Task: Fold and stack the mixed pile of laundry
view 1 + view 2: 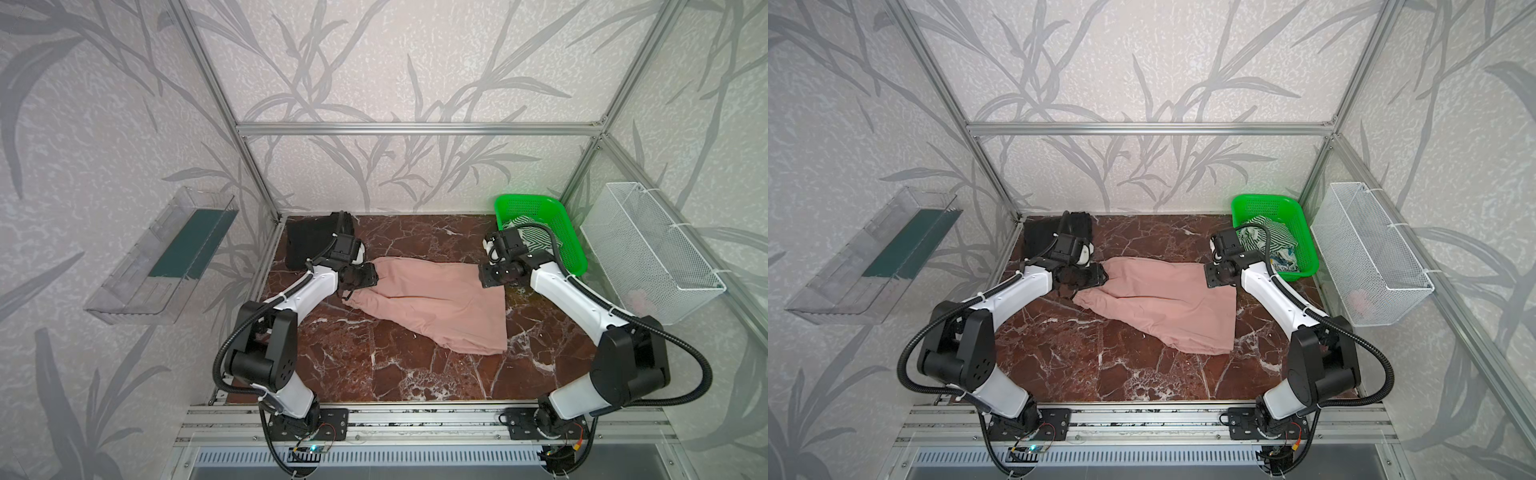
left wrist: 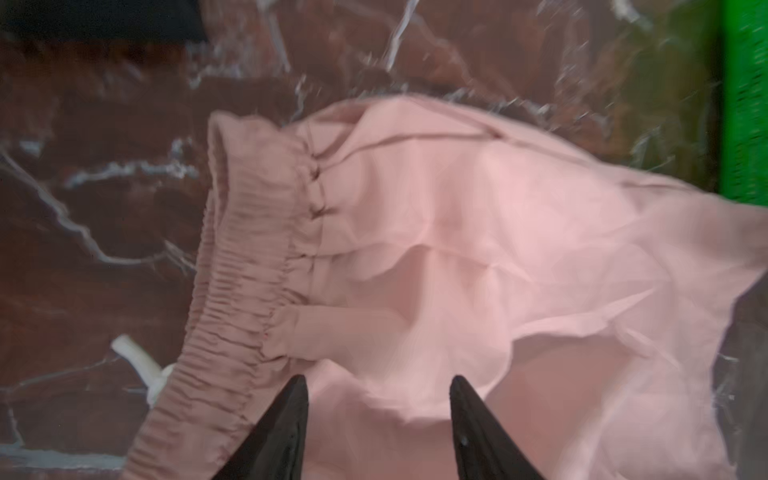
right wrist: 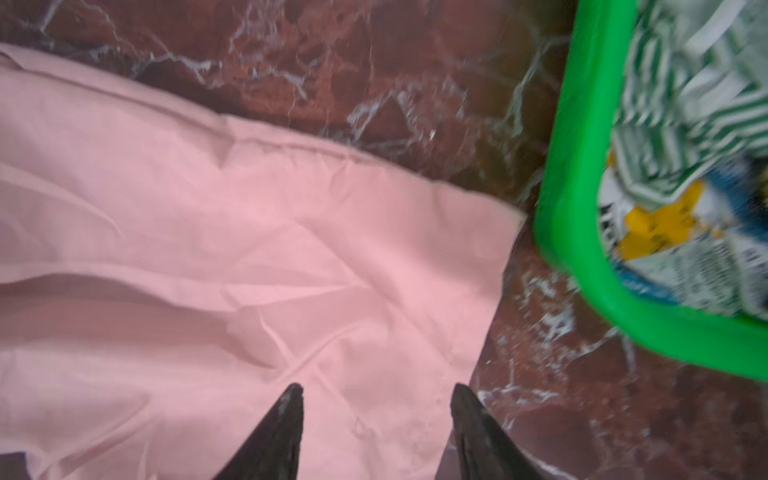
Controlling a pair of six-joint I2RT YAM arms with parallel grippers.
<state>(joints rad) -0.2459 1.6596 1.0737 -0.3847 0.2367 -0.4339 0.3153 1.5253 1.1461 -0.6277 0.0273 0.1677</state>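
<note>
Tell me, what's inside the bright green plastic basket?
A green-and-white striped cloth and a small multicoloured printed piece lie inside the bright green perforated plastic basket. Anything underneath them is covered.

Under your left fingers, matt, creased pink cloth shorts on a glossy marble-veined worktop; beyond your right fingers, a shiny green plastic basket.

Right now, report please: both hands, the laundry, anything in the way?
Left hand open over pink shorts, by waistband. Right hand open over their other end. Shorts lie spread, not folded. Green basket close beside right hand.
</note>
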